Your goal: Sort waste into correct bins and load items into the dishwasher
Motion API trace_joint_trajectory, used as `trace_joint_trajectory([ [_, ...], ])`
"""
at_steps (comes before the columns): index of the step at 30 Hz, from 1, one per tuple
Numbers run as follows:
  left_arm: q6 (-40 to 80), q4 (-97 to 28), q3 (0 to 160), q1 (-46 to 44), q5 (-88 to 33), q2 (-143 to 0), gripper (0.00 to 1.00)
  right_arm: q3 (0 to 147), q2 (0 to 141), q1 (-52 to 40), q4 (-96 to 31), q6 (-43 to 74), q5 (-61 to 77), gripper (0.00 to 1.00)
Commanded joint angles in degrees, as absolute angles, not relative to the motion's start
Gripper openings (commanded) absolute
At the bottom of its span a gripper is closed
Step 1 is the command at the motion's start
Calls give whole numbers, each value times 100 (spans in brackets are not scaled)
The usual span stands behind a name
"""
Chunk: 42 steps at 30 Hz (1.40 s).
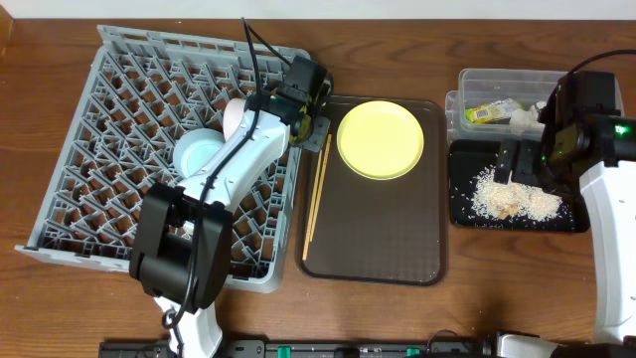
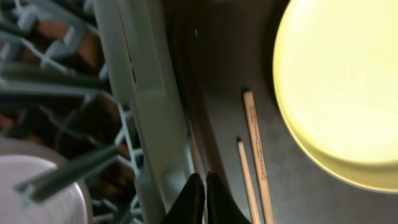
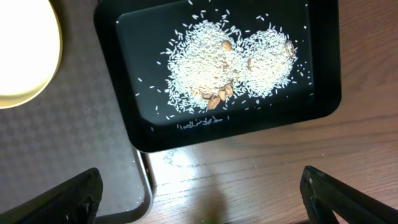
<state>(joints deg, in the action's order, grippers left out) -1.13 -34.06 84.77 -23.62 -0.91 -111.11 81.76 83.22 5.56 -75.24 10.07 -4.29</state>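
At the right rim of the grey rack [image 1: 109,129], holds the left pincer [image 2: 204,186] pressed shut on nothing. Just right, finds the chopsticks [image 2: 255,155] flat on the brown tray [image 1: 397,239]: light, stiff, likely to roll, so pinch both mid-length. Farther right, above the black tray [image 3: 311,99], spreads the right pincer [image 3: 200,186] wide, empty.

The left arm [image 1: 238,159] has white curved shells, black joint blocks and a black cable [image 1: 256,60]. The right arm [image 1: 606,199] matches, with a small green light [image 1: 623,128]. Black tapered fingers [image 2: 189,202] on the left.
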Motion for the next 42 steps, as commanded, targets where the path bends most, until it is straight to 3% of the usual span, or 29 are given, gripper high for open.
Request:
trace_joint_trajectory([
  [1, -320, -3249, 8455, -2272, 113, -11168, 10, 8263, 8300, 561, -7548, 1026, -401, 99],
  [18, -327, -2941, 8455, -2220, 716, -11168, 10, 8263, 8300, 561, -7590, 1024, -403, 99],
  [42, -462, -2759, 8453, -2040, 679, -11273, 6, 8263, 8300, 561, -7612, 1026, -401, 99],
])
